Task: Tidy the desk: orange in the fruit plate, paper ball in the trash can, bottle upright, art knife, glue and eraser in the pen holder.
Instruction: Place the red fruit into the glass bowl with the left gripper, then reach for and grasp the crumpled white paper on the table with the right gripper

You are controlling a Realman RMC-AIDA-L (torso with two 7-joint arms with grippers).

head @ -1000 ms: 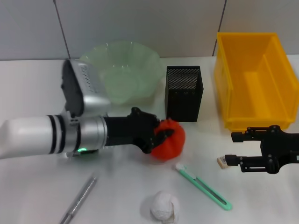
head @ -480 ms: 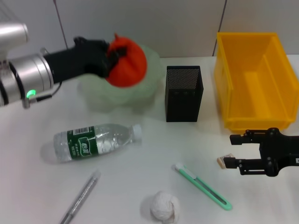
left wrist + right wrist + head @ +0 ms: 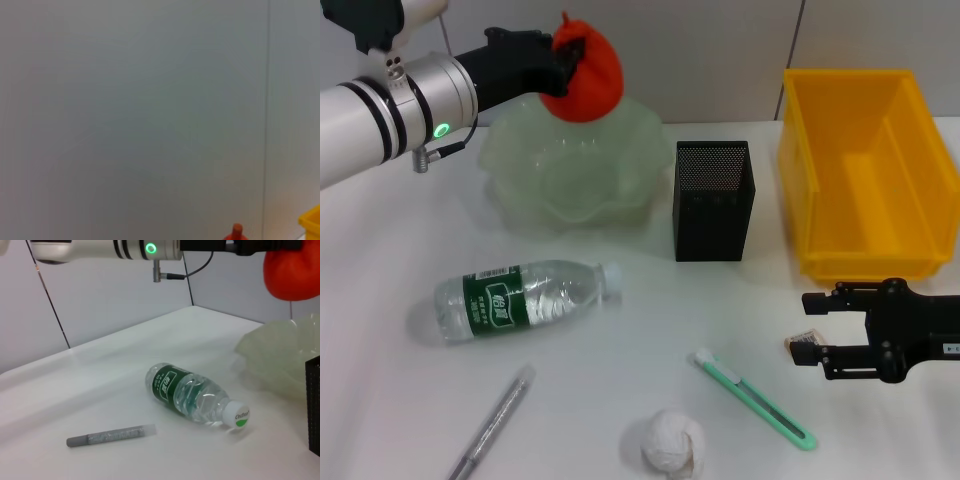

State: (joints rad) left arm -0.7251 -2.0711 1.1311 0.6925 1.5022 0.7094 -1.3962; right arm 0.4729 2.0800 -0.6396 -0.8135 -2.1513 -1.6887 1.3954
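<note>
Even, bright overhead light falls on the white tabletop (image 3: 620,400), leaving only soft, short shadows beside the bottle (image 3: 525,298) and paper ball (image 3: 672,443). The left wrist view is hazy, nearly featureless grey wall. Faint sheen marks the tabletop in the right wrist view.

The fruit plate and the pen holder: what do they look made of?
The fruit plate looks like thin translucent plastic, pale green and glossy, with a wavy rim the table shows through. The pen holder looks like black metal mesh with a matte finish, its walls finely perforated, though coated plastic can't be ruled out.
</note>
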